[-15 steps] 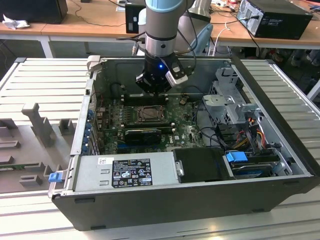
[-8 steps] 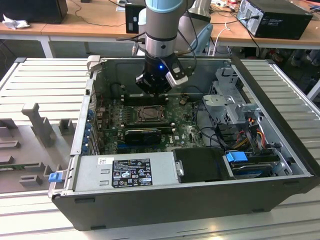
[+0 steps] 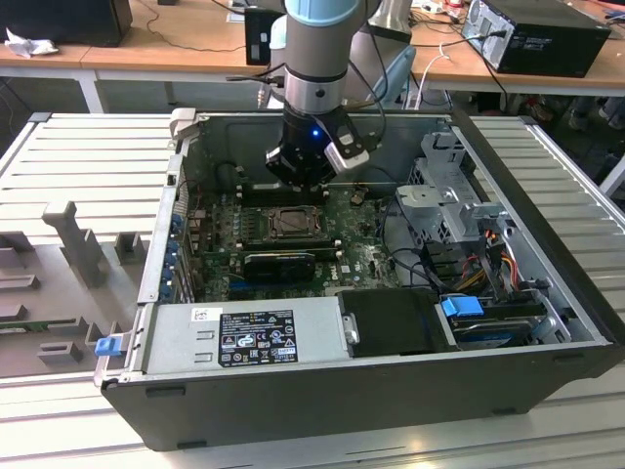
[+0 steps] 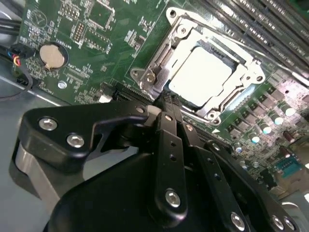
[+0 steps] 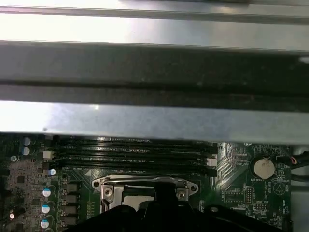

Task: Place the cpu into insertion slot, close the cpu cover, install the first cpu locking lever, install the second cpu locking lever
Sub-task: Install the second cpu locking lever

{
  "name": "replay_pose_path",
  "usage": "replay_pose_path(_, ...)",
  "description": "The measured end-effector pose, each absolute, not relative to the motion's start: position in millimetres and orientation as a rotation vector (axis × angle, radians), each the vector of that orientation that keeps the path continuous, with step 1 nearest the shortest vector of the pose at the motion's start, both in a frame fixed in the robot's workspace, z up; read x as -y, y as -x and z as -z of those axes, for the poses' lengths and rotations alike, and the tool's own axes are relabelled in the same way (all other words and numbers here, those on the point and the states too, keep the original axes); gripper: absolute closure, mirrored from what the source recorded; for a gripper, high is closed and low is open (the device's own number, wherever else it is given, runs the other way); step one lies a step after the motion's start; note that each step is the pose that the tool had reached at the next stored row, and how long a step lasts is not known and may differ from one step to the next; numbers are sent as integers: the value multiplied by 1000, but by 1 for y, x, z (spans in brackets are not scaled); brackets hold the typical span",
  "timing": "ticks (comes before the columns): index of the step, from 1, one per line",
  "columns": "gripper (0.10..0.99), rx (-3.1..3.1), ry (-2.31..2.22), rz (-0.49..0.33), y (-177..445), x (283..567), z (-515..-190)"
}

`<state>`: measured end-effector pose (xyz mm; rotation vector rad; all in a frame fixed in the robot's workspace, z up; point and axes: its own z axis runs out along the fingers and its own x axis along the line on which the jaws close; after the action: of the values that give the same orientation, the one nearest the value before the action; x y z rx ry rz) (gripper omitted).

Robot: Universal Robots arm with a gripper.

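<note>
In the second wrist view the cpu [image 4: 200, 72] lies flat in the insertion slot [image 3: 293, 223], its pale face showing through the window of the cpu cover [image 4: 236, 94]. The cover's metal frame lies down around the chip. My gripper [image 4: 161, 104] is shut, its black fingers [image 4: 169, 140] pressed together with nothing visible between them. Their tip is just at the socket's near corner. In the exterior view the gripper [image 3: 308, 174] hangs inside the open computer case, just behind the socket. The first wrist view shows the socket's edge [image 5: 145, 183] above the gripper body.
Long black memory slots [image 5: 130, 154] run beside the socket, with the case wall [image 5: 154, 121] just beyond. A coin battery [image 4: 51, 55] sits on the green board. A black card [image 3: 280, 264], the power supply [image 3: 254, 337] and a drive cage [image 3: 449, 186] crowd the case.
</note>
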<state>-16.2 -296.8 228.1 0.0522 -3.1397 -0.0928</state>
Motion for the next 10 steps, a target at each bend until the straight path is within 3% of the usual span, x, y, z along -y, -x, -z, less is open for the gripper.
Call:
replay_pose_path(7,980,3140,-53,93,16,300,-253)
replay_pose_path(10,980,3140,-52,93,16,319,-253)
